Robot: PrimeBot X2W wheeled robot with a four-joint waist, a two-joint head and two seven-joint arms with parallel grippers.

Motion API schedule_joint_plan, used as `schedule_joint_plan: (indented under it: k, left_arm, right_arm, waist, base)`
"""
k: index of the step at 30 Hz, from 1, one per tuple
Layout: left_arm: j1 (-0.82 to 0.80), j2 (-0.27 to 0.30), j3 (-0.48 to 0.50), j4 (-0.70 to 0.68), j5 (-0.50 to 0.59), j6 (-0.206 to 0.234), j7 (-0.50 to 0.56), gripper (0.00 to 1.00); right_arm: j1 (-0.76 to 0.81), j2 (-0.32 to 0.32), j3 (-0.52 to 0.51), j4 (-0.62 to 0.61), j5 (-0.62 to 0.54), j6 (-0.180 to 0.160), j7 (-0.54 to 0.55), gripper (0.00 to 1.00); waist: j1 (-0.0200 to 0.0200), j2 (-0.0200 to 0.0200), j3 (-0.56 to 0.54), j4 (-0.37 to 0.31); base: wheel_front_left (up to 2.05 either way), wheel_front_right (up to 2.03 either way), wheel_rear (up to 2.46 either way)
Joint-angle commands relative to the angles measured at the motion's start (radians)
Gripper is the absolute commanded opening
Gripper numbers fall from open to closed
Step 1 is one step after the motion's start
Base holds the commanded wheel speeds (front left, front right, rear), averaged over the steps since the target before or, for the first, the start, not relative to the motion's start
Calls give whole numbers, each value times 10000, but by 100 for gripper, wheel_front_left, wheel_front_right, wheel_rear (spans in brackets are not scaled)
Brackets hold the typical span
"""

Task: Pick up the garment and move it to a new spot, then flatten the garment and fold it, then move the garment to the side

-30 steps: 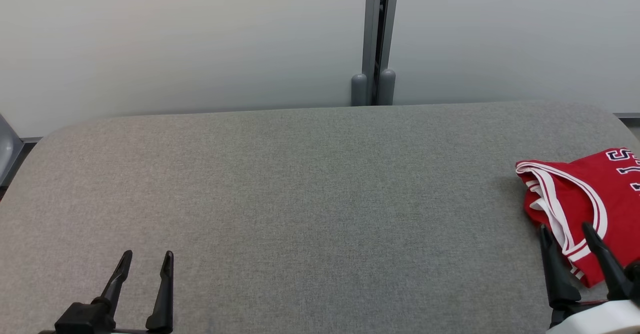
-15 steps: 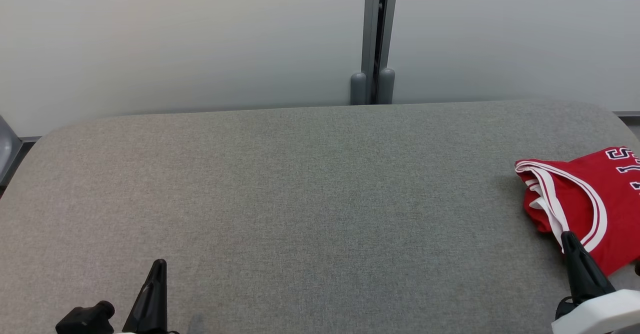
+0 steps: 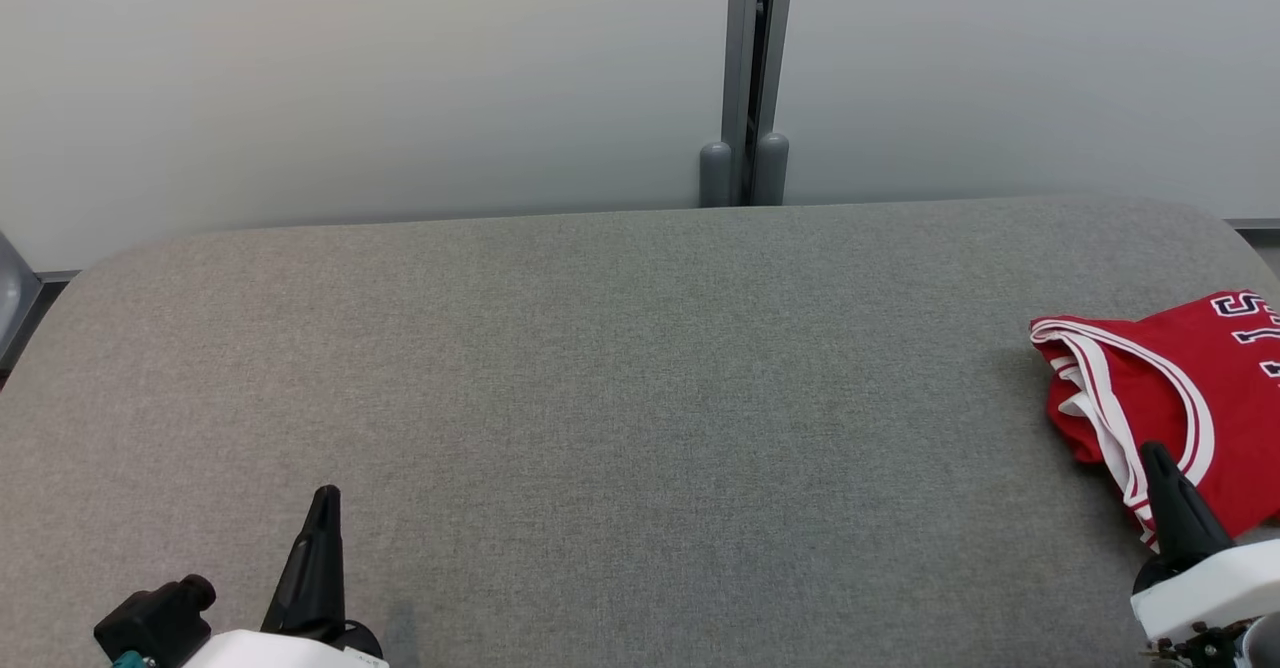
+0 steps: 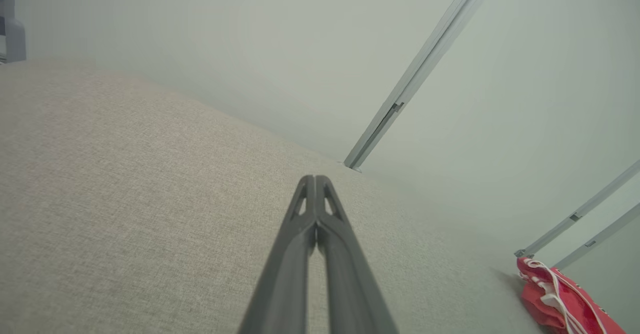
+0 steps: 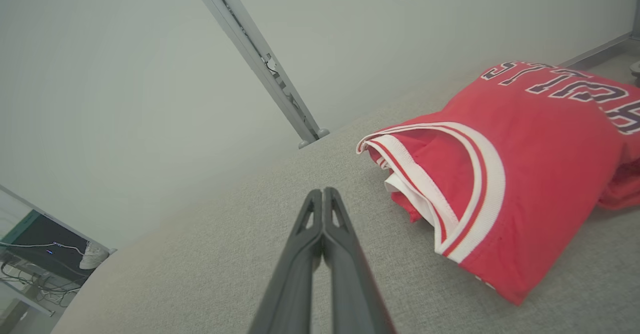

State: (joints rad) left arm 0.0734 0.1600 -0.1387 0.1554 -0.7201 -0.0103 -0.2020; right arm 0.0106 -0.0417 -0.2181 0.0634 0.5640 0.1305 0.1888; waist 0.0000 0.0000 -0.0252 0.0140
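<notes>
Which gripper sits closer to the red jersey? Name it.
The right gripper, shut beside the red jersey; the left gripper is far across the grey surface.

Head view above table (image 3: 600, 398), low wrist views, all sharing garment (image 3: 1235, 428)

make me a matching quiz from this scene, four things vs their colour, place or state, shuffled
1 left gripper
2 right gripper
3 garment
4 table

a grey fabric
b shut, close by the garment
c red, white trim, right end of table
d shut, over bare fabric, far from the garment

Pairs: 1-d, 2-b, 3-c, 4-a
</notes>
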Motion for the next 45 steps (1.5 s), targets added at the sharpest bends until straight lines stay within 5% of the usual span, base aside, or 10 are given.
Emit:
schedule_joint_plan:
  k: [1, 45]
  left_arm:
    - [-387, 20, 18, -40, -421, -95, -51, 0]
    - [-1893, -603, -365, 997, -5480, -734, -366, 0]
  right_arm:
    - [-393, -145, -137, 72, 408, 2, 139, 0]
    - [-2428, -413, -1225, 2624, 5487, 8, 1536, 0]
  waist:
    - [0, 0, 5, -2]
    - [0, 0, 143, -58]
  base:
    - [0, 0, 0]
    - [0, 0, 0]
